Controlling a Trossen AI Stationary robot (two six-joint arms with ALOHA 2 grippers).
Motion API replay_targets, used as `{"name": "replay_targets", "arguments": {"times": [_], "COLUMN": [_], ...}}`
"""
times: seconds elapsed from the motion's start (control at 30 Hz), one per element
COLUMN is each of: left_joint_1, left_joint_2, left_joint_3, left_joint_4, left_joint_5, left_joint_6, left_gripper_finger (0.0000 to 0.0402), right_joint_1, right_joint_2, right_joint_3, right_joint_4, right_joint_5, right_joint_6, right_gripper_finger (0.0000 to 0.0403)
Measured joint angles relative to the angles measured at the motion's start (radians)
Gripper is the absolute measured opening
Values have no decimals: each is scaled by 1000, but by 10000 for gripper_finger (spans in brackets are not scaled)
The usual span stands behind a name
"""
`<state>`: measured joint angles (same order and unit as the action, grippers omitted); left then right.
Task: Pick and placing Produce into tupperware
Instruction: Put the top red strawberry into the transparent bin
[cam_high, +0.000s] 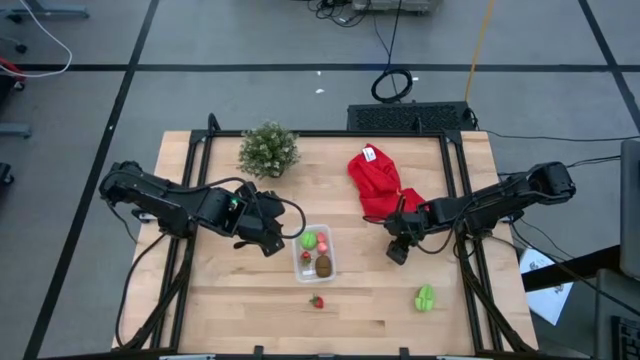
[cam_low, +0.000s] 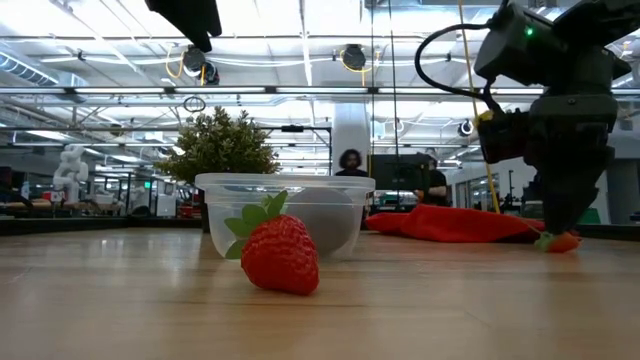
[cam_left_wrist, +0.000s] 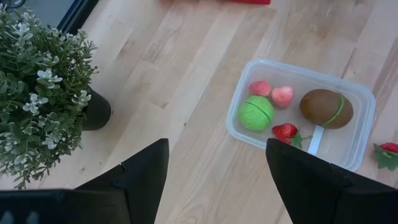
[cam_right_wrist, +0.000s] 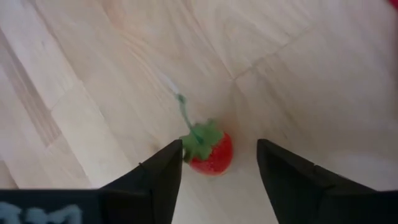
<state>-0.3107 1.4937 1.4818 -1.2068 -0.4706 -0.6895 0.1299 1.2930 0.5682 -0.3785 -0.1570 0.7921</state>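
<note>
Tupperware (cam_high: 316, 254), centre of table (cam_high: 230, 300): holds a green ball (cam_left_wrist: 256, 113), brown oval w/ green stripe (cam_left_wrist: 326, 108), two pink pieces (cam_left_wrist: 272, 93) and a small strawberry (cam_left_wrist: 285, 131). Another strawberry (cam_high: 317, 301) lies on the wood just in front of the tub; a green piece (cam_high: 425, 297) sits well apart, toward my right side. My right gripper (cam_right_wrist: 217, 168) is down at the table beside the red cloth (cam_high: 378, 180), fingers apart and straddling a third strawberry (cam_right_wrist: 211, 152), pads (cam_right_wrist: 163, 171) not touching it. My left gripper (cam_left_wrist: 217, 171) hovers near the tub, between it and the potted plant (cam_high: 268, 150), jaws wide, nothing held.
</note>
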Motion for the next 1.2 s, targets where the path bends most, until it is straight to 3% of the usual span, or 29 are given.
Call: {"name": "replay_targets", "arguments": {"times": [0.23, 0.6, 0.83, 1.2], "left_joint_1": [0, 0, 0, 0], "left_joint_2": [0, 0, 0, 0], "left_joint_3": [0, 0, 0, 0], "left_joint_4": [0, 3, 4, 4], "left_joint_5": [0, 0, 0, 0], "left_joint_6": [0, 1, 1, 2], "left_gripper_finger": [273, 273, 273, 273], "right_joint_1": [0, 2, 2, 2], "right_joint_2": [1, 114, 118, 72], "right_joint_3": [0, 6, 3, 0], "right_joint_4": [39, 33, -2, 50], "right_joint_5": [0, -24, -24, -20], "right_joint_6": [-11, -18, 0, 4], "right_gripper_finger": [177, 177, 174, 133]}}
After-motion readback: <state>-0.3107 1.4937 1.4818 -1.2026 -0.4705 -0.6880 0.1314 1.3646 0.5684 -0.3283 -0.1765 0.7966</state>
